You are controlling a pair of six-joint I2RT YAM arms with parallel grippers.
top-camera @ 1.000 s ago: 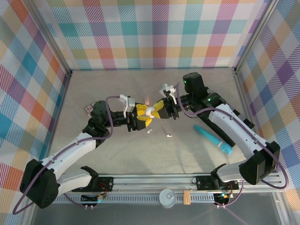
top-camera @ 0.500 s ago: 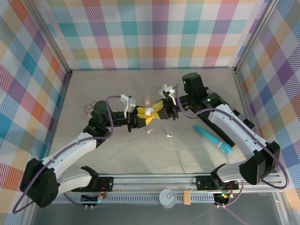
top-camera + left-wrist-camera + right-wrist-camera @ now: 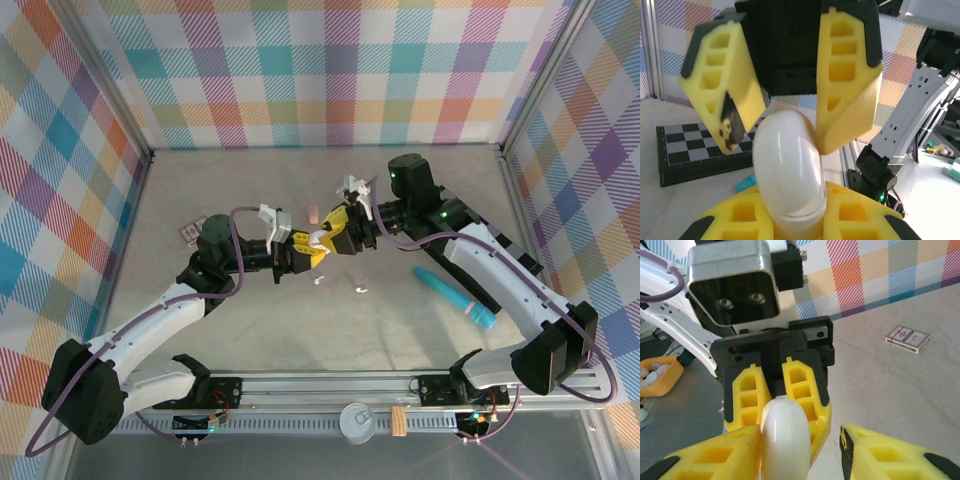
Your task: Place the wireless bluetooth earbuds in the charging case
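L gripper (image 3: 310,251) is clamped on white charging case (image 3: 787,162), held above table (image 3: 250,190). R gripper (image 3: 336,233): jaws apart, straddling case, one finger against it.

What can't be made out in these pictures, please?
- Case contents: in both wrist views the shell is opaque, so any earbuds inside are hidden.
- Case base: in the left wrist view it is buried between the fingers of the left gripper and cut off by the bottom edge.
- White bits on the table: too small in the top view to identify.
- Pink spot: too small in the top view.
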